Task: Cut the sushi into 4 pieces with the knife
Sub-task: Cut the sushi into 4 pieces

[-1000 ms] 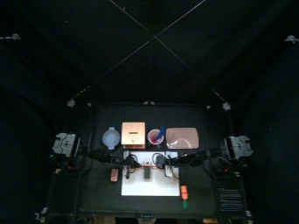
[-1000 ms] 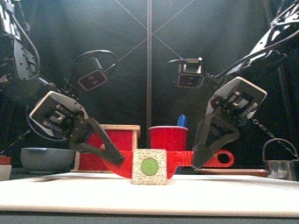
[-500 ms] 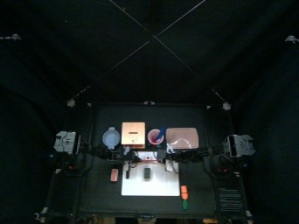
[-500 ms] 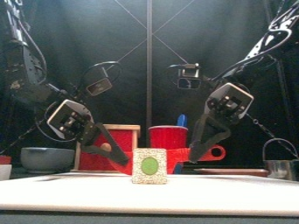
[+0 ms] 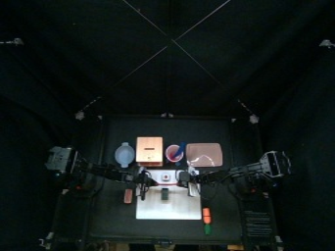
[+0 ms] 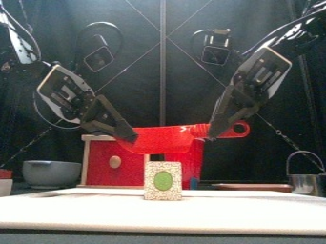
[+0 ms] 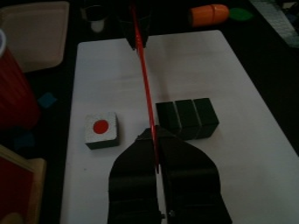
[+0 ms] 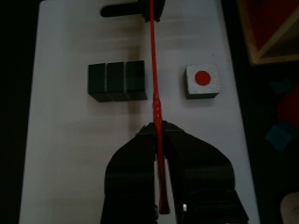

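We hold the knife aloft at both ends
Our left fingers (image 6: 117, 129) and right fingers (image 6: 234, 114) each clamp one end of the red knife (image 6: 173, 138), level above the board (image 6: 254, 205). Below the fingers lies the sushi (image 7: 187, 118), three blocks joined, with one cut piece (image 7: 103, 129) lying apart.

On the cutting board (image 7: 239, 83) a sushi piece (image 7: 103, 128) lies apart from the roll (image 7: 187, 116) — bowl (image 6: 51, 172), box (image 6: 107, 160), tray (image 5: 205, 153) behind it

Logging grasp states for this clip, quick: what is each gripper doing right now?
Left gripper: fingers closed on one end of the red knife.
Right gripper: fingers closed on the knife's other end.
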